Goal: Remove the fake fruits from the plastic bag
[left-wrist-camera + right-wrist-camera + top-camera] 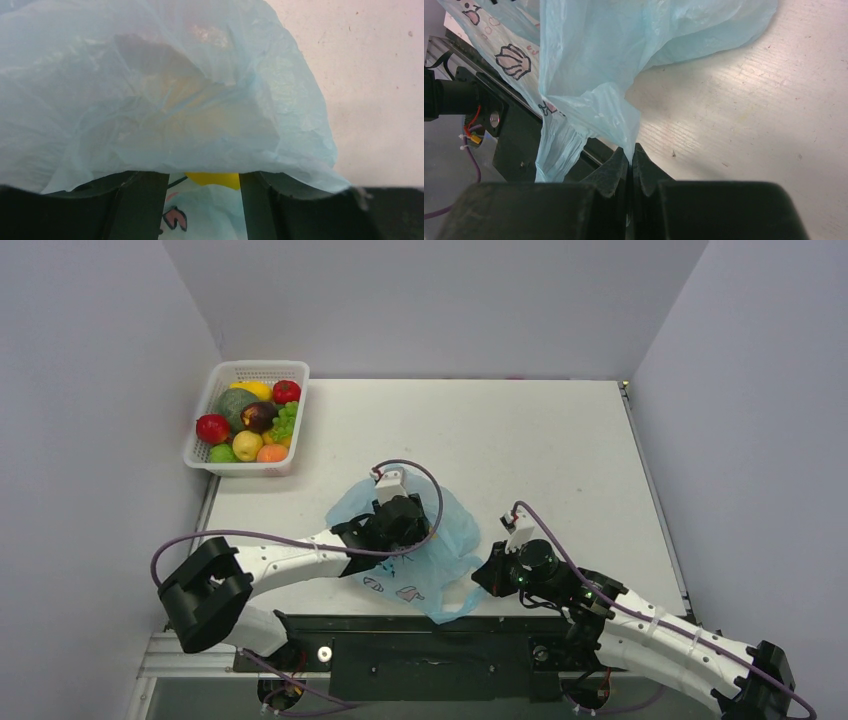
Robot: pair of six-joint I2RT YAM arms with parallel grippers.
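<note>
The light-blue plastic bag (440, 558) lies crumpled at the table's near middle. My left gripper (400, 523) reaches into it. In the left wrist view the bag film (150, 100) drapes over my fingertips, and my left gripper (204, 176) is open. A yellow fake fruit (214, 179) sits between the jaws at their far end, close to the right finger (257, 205). A yellowish shape shows dimly through the film. My right gripper (490, 576) is shut on the bag's edge (589, 110); in the right wrist view (630, 152) the film runs into the closed jaws.
A white lattice basket (262, 366) with several toy fruits stands at the table's far left corner. The black base rail (420, 625) runs along the near edge under the bag's overhang. Grey walls close in on the left, back and right.
</note>
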